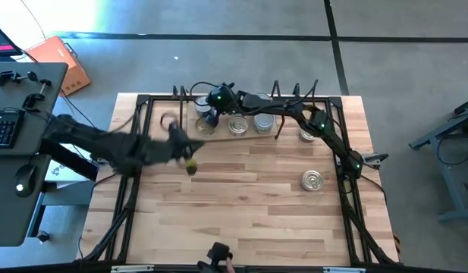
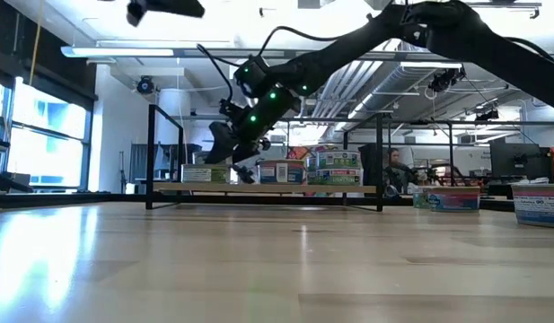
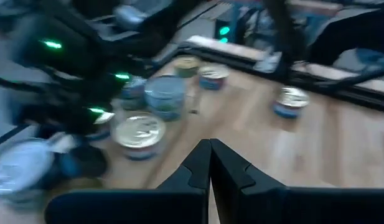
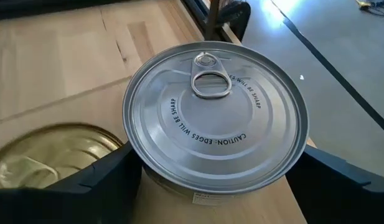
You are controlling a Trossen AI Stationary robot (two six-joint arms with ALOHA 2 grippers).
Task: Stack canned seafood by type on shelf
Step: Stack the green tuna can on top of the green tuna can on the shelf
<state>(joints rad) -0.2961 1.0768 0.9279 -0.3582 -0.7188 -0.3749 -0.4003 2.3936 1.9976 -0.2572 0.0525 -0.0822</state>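
Held tin: a silver-topped tin (image 4: 213, 118) with a ring pull sat between the right gripper's fingers (image 4: 101, 171), one finger on each side of its wall; the jaws were spread wide around it.
Its place: over the shelf's left end, at about 11 o'clock on the table, just above a gold-topped tin (image 4: 51, 155) (whether the two touched, I could not tell).
Right gripper: the right gripper (image 1: 211, 114) reached in from the 3 o'clock side, arm bent across the back of the table, green lights lit on it.
Shelf: the shelf (image 1: 288, 130), a light board with thin black uprights, ran along the 12 o'clock edge.
Tins on shelf: a gold-topped one (image 1: 206, 126) at the left end, then silver-topped tins (image 1: 238, 125) side by side toward the right; from the low view the labelled tins (image 2: 338, 169) stood two high in places.
Loose tins: one silver-topped tin (image 1: 312, 180) stood alone on the table (image 1: 241, 212) at about 3 o'clock; another (image 1: 307, 135) sat near the shelf's right end.
Left gripper: the left gripper (image 1: 190, 163) hung at about 11 o'clock, just in front of the shelf's left end, fingers (image 3: 195, 168) pressed together with nothing between them (its picture was blurred).
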